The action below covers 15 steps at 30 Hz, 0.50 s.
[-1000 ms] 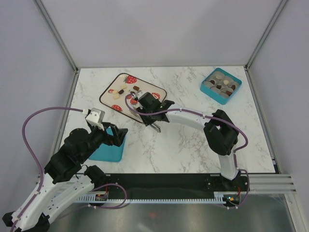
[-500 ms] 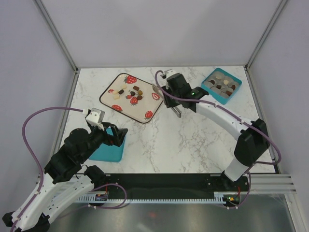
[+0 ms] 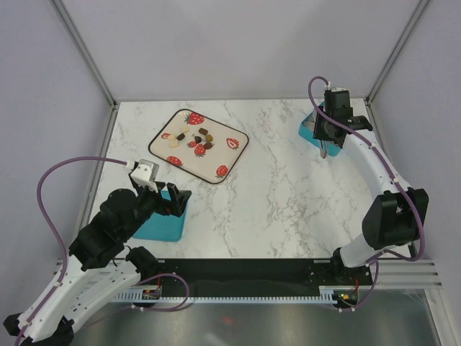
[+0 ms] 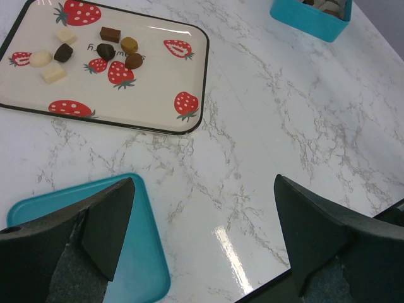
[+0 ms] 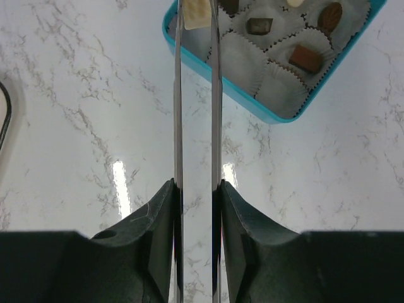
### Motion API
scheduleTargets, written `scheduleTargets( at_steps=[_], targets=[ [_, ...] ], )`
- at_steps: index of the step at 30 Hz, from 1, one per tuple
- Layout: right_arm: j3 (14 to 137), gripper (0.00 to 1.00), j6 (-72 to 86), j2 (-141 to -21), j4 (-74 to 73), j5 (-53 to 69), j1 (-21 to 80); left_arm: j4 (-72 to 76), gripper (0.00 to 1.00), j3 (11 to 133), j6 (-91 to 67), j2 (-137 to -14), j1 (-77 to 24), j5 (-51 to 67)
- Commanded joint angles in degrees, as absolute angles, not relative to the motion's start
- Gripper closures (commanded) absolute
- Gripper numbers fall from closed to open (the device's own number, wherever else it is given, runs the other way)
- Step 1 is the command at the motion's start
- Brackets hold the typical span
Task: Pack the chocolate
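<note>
Several small chocolates (image 3: 191, 138), dark brown, light brown and cream-white, lie on a cream tray (image 3: 232, 156) with strawberry prints; they also show in the left wrist view (image 4: 107, 50). My right gripper (image 3: 320, 135) hangs over the left side of the teal box (image 3: 307, 130). In the right wrist view its thin blades (image 5: 196, 5) are shut on a cream-white chocolate (image 5: 196, 17) above the box (image 5: 252, 101), whose paper cups hold a few pieces. My left gripper (image 4: 203, 183) is open and empty, over the edge of a teal lid (image 4: 136, 265).
The teal lid (image 3: 160, 227) lies at the near left under my left arm. The teal box also shows at the top right of the left wrist view (image 4: 309, 22). Bare marble lies between tray and box. Frame posts stand at the far corners.
My right arm has swung from the tray across the table to the teal box at the far right, blades still shut. The left arm has hardly moved.
</note>
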State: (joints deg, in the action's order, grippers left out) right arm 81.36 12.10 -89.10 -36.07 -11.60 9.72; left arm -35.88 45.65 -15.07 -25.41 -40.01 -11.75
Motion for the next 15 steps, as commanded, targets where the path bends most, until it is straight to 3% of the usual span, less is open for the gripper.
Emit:
scheduleTargets(
  at_steps=[1, 15],
  targets=[
    [83.93, 0.62, 13.71, -92.53, -36.74, -10.2, 7.48, -34.01, 0.0, 45.44, -12.74, -26.98, -40.25, -13.62],
    [87.54, 0.61, 13.27, -99.49, -36.74, -6.94, 4.57, -33.84, 0.0, 45.53, -13.01, -32.52, -40.25, -13.18]
  ],
)
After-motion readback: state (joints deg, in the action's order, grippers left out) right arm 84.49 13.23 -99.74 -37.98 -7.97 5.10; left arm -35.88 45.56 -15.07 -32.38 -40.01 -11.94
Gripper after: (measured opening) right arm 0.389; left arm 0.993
